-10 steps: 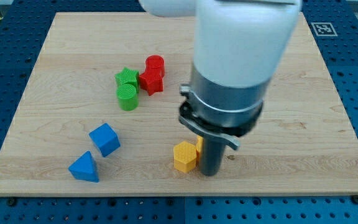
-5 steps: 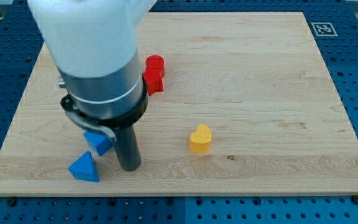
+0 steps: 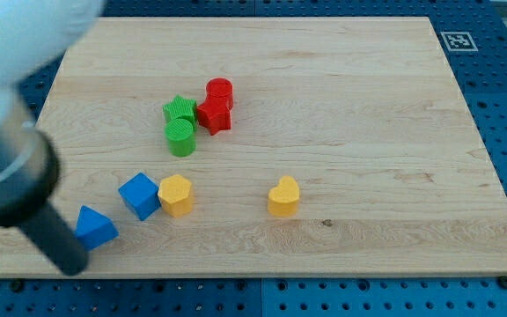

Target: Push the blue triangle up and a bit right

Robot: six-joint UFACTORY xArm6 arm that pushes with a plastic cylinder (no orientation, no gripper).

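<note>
The blue triangle (image 3: pixel 96 227) lies near the board's lower left corner. My tip (image 3: pixel 69 265) stands just below and left of it, touching or almost touching its lower left side. The large arm body fills the view's left edge and hides part of the board there. A blue cube (image 3: pixel 139 195) sits up and right of the triangle, with a yellow hexagon block (image 3: pixel 175 194) touching its right side.
A yellow heart-shaped block (image 3: pixel 283 195) sits at lower centre. A green star (image 3: pixel 180 111), a green cylinder (image 3: pixel 180 138), a red star-like block (image 3: pixel 214 114) and a red cylinder (image 3: pixel 220 91) cluster at upper centre. The board's bottom edge (image 3: pixel 253 273) is close under my tip.
My tip swept left across the board, from beside the yellow blocks to below-left of the blue triangle. The triangle has shifted left and slightly up. The yellow hexagon now sits against the blue cube.
</note>
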